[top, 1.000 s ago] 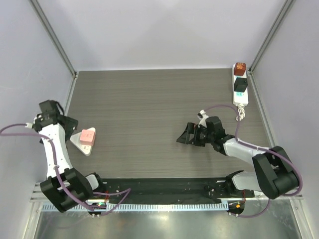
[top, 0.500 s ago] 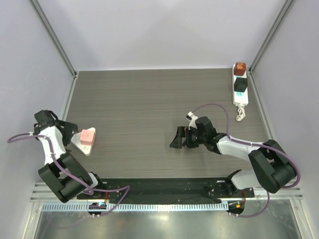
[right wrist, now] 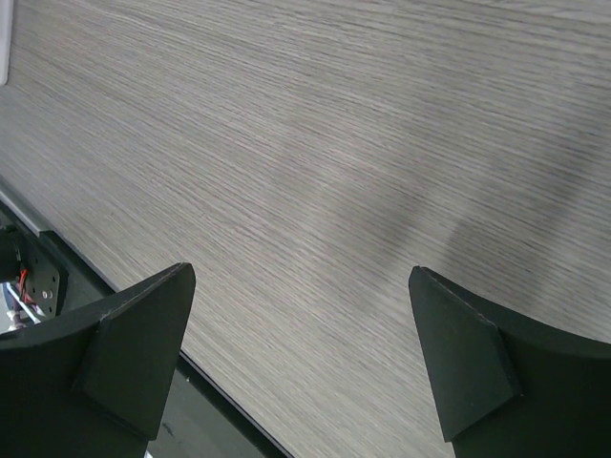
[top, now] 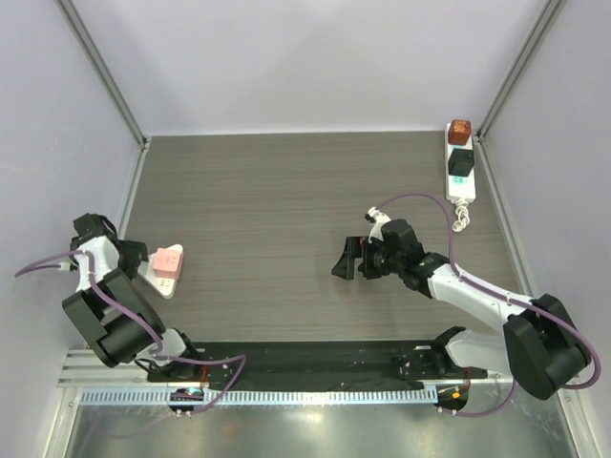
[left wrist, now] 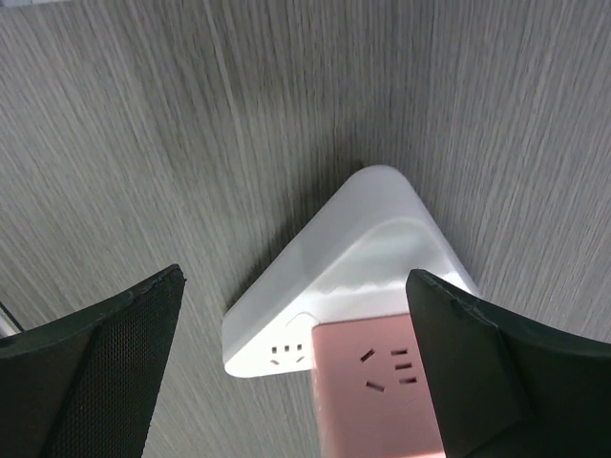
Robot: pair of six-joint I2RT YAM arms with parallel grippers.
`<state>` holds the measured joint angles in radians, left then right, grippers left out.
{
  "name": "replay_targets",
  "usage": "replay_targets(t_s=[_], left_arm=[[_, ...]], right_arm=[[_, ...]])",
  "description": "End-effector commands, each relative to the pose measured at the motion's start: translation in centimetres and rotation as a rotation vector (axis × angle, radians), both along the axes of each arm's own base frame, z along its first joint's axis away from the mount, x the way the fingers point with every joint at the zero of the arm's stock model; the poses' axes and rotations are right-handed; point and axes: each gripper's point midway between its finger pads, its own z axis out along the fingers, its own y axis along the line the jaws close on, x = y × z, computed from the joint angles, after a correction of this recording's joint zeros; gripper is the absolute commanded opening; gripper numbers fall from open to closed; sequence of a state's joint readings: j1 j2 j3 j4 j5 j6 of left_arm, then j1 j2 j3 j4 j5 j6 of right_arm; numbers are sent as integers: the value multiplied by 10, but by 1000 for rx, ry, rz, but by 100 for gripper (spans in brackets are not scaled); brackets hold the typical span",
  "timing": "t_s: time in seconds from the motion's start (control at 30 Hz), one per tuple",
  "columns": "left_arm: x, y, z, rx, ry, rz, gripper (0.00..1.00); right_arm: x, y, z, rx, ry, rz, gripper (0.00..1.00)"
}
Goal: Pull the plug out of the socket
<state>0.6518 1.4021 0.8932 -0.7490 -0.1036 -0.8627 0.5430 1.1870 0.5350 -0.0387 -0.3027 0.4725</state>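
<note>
Okay, the power strip [top: 460,164] lies at the far right corner of the grey wood-grain table [top: 267,191], right along the right edge. Its long axis runs near-to-far. The knotted white cord [top: 462,218] comes off the near end, so the cord end points toward the arm bases. A reddish-brown plug [top: 460,129] sits on the far end of the strip and a black plug [top: 461,161] sits just nearer, both seated on the strip.

The right gripper [top: 346,258] is over mid-table, well apart from the strip and pointing left. In the right wrist view its jaws are spread wide [right wrist: 301,277] with only bare table between them, holding nothing.

The left gripper [top: 129,256] is at the left edge of the table, just beside the white triangular plate [top: 158,280]. A pink outlet block [top: 168,261] sits on top of that plate. In the left wrist view the jaws are wide apart [left wrist: 294,277], with the plate corner [left wrist: 353,239] and the pink block [left wrist: 382,391] between the fingers and nothing gripped.
</note>
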Motion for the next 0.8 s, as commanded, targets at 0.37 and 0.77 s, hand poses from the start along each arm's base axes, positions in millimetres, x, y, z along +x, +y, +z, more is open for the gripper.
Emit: replay_targets(t_s=[0.37,0.77], left_arm=[[30,13,-42,-26,198,-28,100],[47,-52,-45,-16,184,-221,100]], right_arm=[[15,-1,41,-14,-45,-42,100],[14,-6,40,-16,-42,-79,100]])
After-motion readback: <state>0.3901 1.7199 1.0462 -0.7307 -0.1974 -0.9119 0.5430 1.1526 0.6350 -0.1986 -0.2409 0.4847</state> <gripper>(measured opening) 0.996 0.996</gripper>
